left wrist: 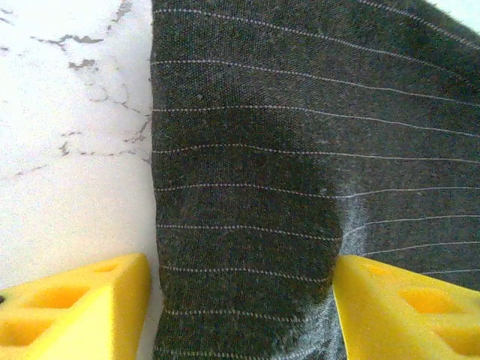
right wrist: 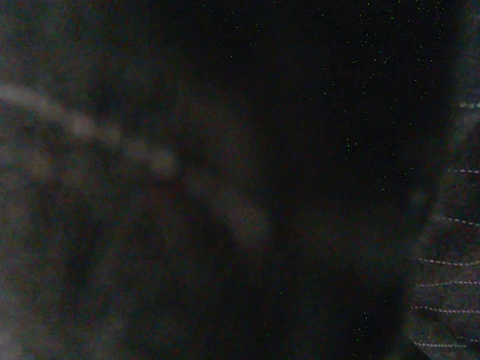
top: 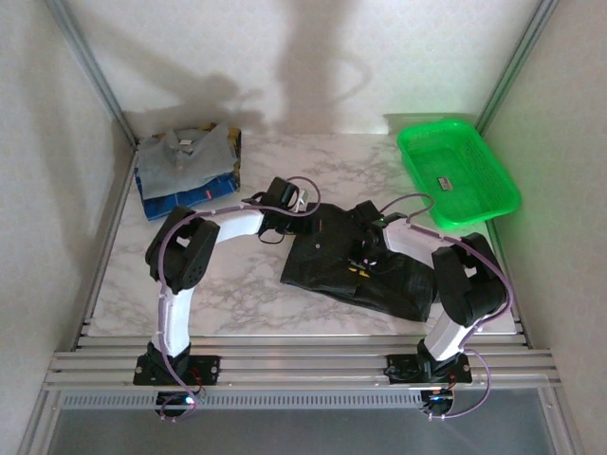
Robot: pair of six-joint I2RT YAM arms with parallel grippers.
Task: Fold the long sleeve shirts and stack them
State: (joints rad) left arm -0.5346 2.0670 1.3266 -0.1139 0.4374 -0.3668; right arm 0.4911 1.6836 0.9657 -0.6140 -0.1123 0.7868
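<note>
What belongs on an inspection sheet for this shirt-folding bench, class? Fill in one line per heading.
Surface: marble-patterned table, white with grey veins.
Job's things: dark striped shirt partly folded mid-table; grey-blue shirt folded at the far left corner, atop blue folded cloth.
Clutter: green basket far right, small tag inside.
Hands: left hand open, fingers either side of a dark shirt fold; right hand down on that shirt, state unclear.
Cables: purple cables looped along both arms.
Surroundings: white walls; metal rails at the near edge.
</note>
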